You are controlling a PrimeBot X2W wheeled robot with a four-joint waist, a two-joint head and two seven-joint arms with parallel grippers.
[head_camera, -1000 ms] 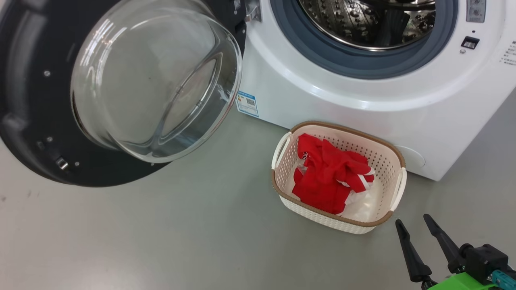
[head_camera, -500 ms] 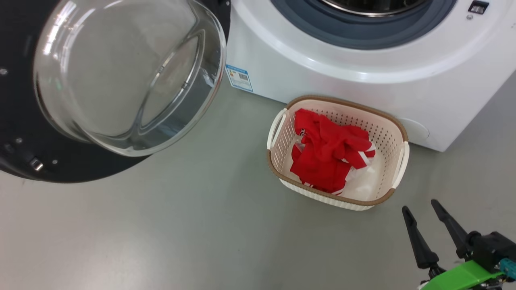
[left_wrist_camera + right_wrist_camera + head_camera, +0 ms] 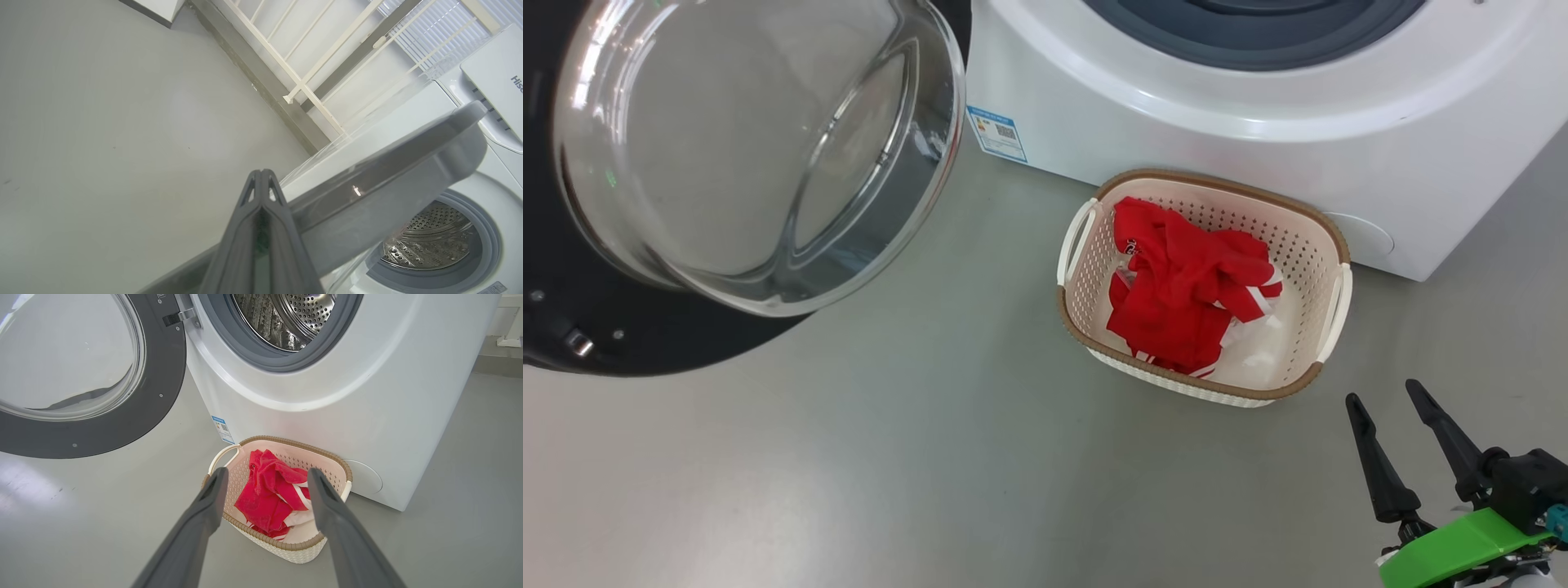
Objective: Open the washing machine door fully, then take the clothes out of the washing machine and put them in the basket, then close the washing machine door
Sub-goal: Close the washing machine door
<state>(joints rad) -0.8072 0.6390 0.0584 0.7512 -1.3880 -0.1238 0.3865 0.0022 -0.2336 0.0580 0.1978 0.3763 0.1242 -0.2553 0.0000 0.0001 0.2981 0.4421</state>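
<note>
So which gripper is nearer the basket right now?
Right. The right gripper, open, is just past the basket on its near right; the left gripper, shut, is by the outer face of the open washing machine door.

Grey floor (image 3: pixel 931 457): basket (image 3: pixel 1186 384) beside washing machine (image 3: pixel 1176 106), maybe touching.

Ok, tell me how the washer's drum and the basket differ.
The drum is shiny steel; the basket is cream plastic with a brown rim. The drum's visible part shows no laundry; the basket holds the red clothes. The drum faces out of the front of the washing machine; the basket stands on the floor, open upward. Both are perforated.
</note>
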